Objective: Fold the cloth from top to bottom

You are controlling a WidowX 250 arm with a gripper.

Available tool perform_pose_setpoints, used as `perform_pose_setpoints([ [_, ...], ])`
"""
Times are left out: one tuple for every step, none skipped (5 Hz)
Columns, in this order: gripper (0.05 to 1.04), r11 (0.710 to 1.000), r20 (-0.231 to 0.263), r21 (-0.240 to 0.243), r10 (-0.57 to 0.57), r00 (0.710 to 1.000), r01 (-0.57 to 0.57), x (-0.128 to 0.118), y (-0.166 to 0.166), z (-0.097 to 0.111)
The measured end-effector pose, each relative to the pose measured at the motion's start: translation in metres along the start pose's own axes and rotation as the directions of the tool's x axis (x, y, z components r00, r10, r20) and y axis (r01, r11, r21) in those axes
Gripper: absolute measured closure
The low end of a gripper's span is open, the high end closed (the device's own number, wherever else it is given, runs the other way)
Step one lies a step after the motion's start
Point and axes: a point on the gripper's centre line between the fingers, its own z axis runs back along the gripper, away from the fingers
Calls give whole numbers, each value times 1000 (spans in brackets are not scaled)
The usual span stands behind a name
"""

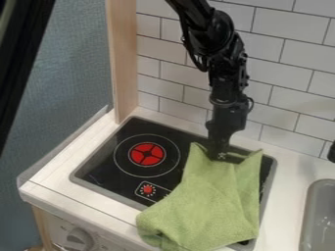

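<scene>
The green cloth lies over the right part of the black stove top, its lower end hanging over the counter's front edge. Its upper edge has one raised corner at the left and another at the right, with a dip between them. At that dip, the black gripper points down and meets the cloth's upper edge. Whether it holds any fabric I cannot tell.
A red-centred burner and a small red dial mark are left of the cloth. The grey sink is at the right. A tiled wall stands behind, with a wooden post at the back left.
</scene>
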Motion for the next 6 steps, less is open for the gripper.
perform_pose_setpoints([
  [1015,1000,4,-3,8,1000,-8,-2,2,0],
  [1035,1000,12,-9,26,1000,-26,-6,3,0],
  [1035,998,21,-13,56,998,-56,-16,9,3],
  [1035,996,37,4,84,996,-85,-22,17,17],
  [1035,995,74,18,102,992,-103,-22,17,43],
  [1035,991,73,16,130,989,-132,-30,12,59],
])
